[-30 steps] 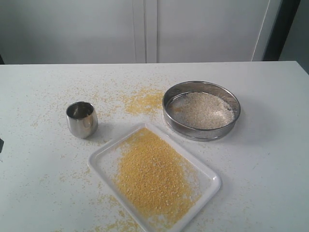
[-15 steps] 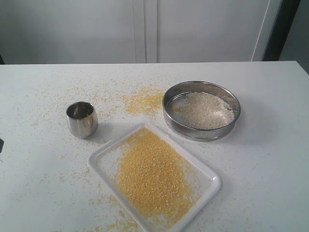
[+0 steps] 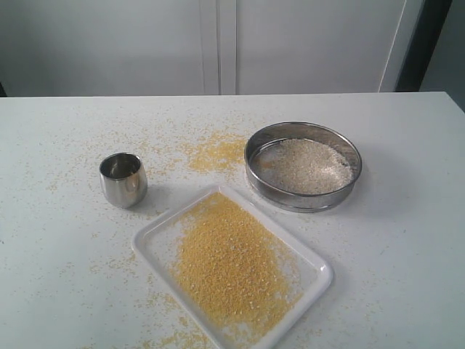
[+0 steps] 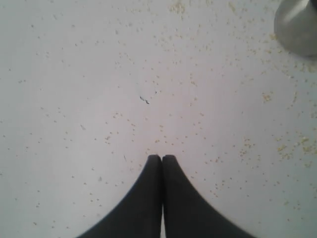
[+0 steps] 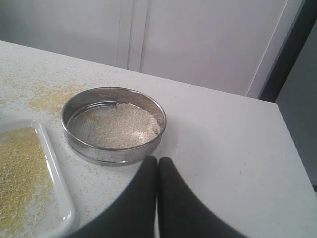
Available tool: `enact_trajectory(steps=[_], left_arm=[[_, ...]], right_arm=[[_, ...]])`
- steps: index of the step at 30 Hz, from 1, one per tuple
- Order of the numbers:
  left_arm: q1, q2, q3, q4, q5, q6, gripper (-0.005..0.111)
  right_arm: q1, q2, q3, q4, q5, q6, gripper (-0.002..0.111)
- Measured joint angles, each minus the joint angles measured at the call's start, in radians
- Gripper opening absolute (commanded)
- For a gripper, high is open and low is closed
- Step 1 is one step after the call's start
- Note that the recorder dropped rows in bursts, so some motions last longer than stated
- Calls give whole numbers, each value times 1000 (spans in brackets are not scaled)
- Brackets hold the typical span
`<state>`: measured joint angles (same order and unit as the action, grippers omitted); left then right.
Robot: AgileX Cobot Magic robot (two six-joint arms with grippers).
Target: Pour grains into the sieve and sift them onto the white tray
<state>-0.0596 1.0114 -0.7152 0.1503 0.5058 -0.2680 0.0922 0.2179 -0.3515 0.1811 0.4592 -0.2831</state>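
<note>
The steel sieve rests on the table right of centre, holding whitish rice-like grains; the right wrist view shows the sieve too. Fine yellow meal lies heaped on the white tray in front, whose corner appears in the right wrist view. Neither arm appears in the exterior view. My left gripper is shut and holds nothing, above bare speckled table. My right gripper is shut and holds nothing, high above the table and well away from the sieve.
A small shiny steel cup stands upright left of the tray; its edge shows in the left wrist view. Spilled yellow meal lies scattered on the table, thickest behind the tray. A wall stands behind the table.
A dark edge at the far left of the exterior view has gone out of sight. Sieve, tray and cup have not moved.
</note>
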Motion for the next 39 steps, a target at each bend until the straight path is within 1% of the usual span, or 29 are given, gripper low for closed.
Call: enact_trajectory(steps=[17, 26, 32, 39], left_arm=[[0, -318, 0, -4, 2, 0, 1], [0, -438, 0, -4, 4, 0, 1], [0, -525, 63, -4, -30, 5, 1], [0, -632, 185, -4, -53, 96, 1]], right_arm=[[0, 0, 0, 0, 0, 0, 0], [0, 0, 0, 0, 0, 2, 0], [0, 0, 0, 0, 0, 2, 0], [0, 0, 0, 0, 0, 2, 0]])
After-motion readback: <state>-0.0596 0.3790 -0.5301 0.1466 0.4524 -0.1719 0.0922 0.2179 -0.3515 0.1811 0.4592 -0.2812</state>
